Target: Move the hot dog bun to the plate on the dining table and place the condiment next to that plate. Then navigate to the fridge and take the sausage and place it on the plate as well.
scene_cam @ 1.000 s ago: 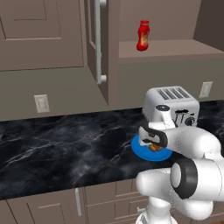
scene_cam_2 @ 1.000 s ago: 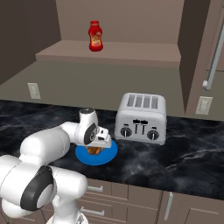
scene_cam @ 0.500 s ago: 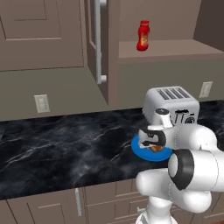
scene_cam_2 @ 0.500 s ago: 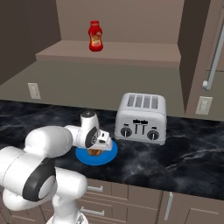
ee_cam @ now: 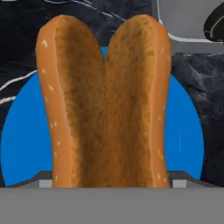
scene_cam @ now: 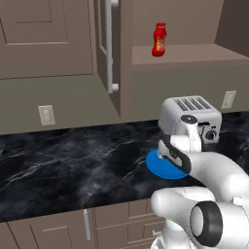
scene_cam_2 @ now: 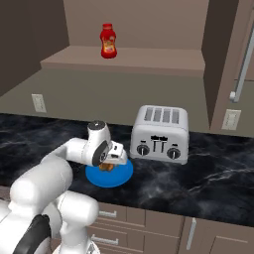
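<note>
Nearest you, hand view: the end effector (ee_cam: 111, 184) has its two fingertips (ee_cam: 45, 183) flush against the flanks of the hot dog bun (ee_cam: 105, 105) at the 6 o'clock end, so read it as clenched on the bun, not released.

Handling, as a judgement: the bun is light, soft and squashy. It will dent and could tear along the hinge if you squeeze hard. Grip across the two outer crusts, near the middle of the length. A hold this close to one end may let the far end droop or pivot on the lift. Go slow; crumbly bread slips easily.

Looks: split open, two long lobes running from 6 to 12 o'clock, with a golden-brown outer crust carrying a few pale seeds. The inner faces are darker and toasted-looking, with a dark seam down the centre.

The bun is held just above a blue plate (ee_cam: 22, 144), with rim showing at 9 and 3 o'clock. The plate sits on the black marbled worktop (scene_cam_2: 213, 183).

In the right base view a silver toaster (scene_cam_2: 159, 134) stands just beside the plate at about 1 o'clock. Farthest, at 12 o'clock high, the red condiment (scene_cam_2: 107, 41) stands upright on a recessed shelf (scene_cam_2: 149, 58), untouched.
</note>
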